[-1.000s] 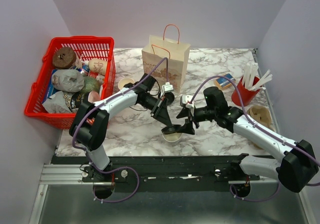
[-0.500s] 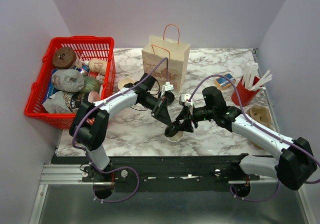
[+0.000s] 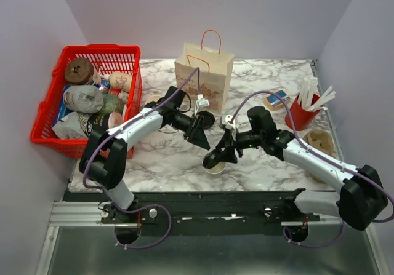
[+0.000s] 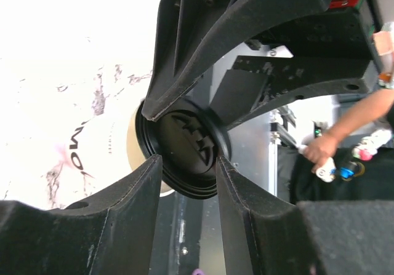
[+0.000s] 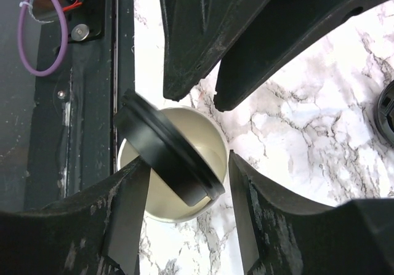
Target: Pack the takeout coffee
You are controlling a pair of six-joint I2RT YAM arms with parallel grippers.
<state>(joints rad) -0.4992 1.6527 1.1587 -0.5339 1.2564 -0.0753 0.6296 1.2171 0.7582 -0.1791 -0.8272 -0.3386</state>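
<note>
Near the front edge of the white marble table (image 3: 154, 161), the small whitish paper cup (image 5: 191, 130) stands open, apart from the tan paper bag (image 3: 203, 75). The right gripper (image 5: 184, 164) pinches the round black plastic lid (image 5: 166, 158), tilted over the rim. The left gripper (image 4: 188, 161) hovers close by, jaws parted and empty. Pressed down crooked, the lid could tip the cup.

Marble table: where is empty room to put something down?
The marble table is bare between the tan paper bag and the small blue-and-tan box, and along the near edge by the left arm. Crowded: the middle, where the left gripper and right gripper meet over the whitish paper cup and round black plastic lid.
</note>
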